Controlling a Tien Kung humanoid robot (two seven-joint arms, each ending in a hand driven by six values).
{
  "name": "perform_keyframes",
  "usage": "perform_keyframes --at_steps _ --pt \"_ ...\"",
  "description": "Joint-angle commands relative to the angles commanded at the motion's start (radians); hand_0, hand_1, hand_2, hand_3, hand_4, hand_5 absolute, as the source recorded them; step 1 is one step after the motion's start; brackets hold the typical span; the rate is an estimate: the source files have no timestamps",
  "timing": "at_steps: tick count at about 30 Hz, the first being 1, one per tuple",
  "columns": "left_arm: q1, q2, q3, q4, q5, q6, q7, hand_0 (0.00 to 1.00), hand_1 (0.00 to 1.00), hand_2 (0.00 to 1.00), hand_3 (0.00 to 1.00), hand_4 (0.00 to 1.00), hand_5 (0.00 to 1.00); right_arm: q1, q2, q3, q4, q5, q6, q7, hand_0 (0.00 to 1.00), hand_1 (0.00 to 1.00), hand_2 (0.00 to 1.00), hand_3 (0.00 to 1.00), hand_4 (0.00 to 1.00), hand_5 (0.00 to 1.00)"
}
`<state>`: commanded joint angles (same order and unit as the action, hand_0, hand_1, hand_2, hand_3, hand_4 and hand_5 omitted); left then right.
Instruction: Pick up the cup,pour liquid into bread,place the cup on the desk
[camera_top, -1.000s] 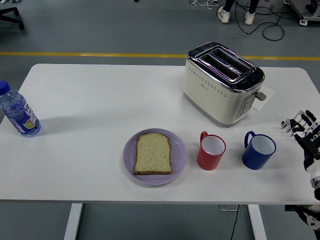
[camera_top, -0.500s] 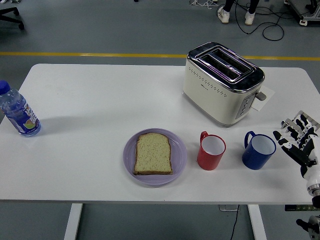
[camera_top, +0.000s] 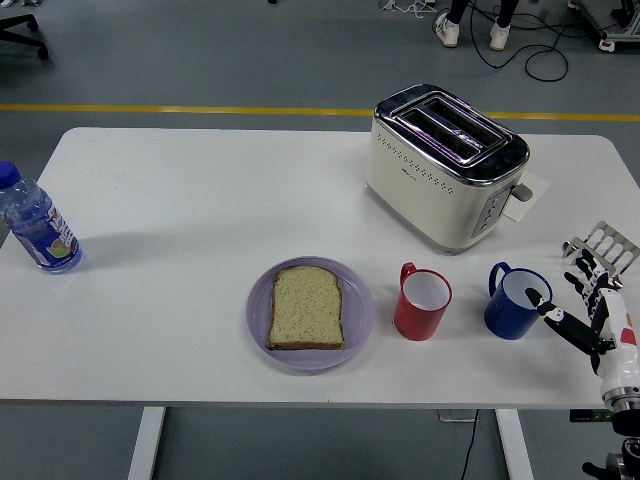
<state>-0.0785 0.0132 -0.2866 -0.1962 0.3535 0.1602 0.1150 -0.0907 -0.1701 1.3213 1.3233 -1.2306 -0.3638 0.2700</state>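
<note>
At the lower right of the frame the right hand (camera_top: 585, 300) has its fingers spread and holds nothing, one fingertip just beside the blue cup (camera_top: 516, 302). A red cup (camera_top: 421, 304) stands left of it on the white bench (camera_top: 200, 210), beside the bread (camera_top: 307, 307) on the purple plate (camera_top: 359, 312).

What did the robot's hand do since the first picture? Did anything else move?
The right hand moved left across the table toward the blue cup, turning so that one finger now reaches the cup's rim. It has not grasped the cup; the fingers are spread. The red cup, bread, plate, toaster and bottle stayed put.
</note>
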Motion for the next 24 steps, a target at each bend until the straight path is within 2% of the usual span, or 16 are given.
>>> perform_keyframes --at_steps 10,11,24 --pt "0.005 0.0 0.009 0.0 -0.003 0.0 0.0 0.633 0.639 0.65 0.502 0.24 0.866 -0.002 -0.005 -0.034 -0.024 -0.002 -0.027 0.021 0.998 0.906 0.994 0.998 0.99 0.099" --pt "0.005 0.0 0.01 0.0 -0.003 0.0 0.0 0.633 0.637 0.649 0.502 0.24 0.866 -0.002 -0.005 -0.037 -0.027 -0.004 -0.028 0.022 0.998 0.907 0.996 0.998 0.991 0.002" --pt "0.006 -0.001 0.009 0.0 -0.003 -0.001 0.0 0.633 0.637 0.649 0.502 0.24 0.866 0.029 0.012 -0.072 -0.08 -0.004 -0.04 0.031 0.998 0.905 0.995 0.998 0.987 0.002"
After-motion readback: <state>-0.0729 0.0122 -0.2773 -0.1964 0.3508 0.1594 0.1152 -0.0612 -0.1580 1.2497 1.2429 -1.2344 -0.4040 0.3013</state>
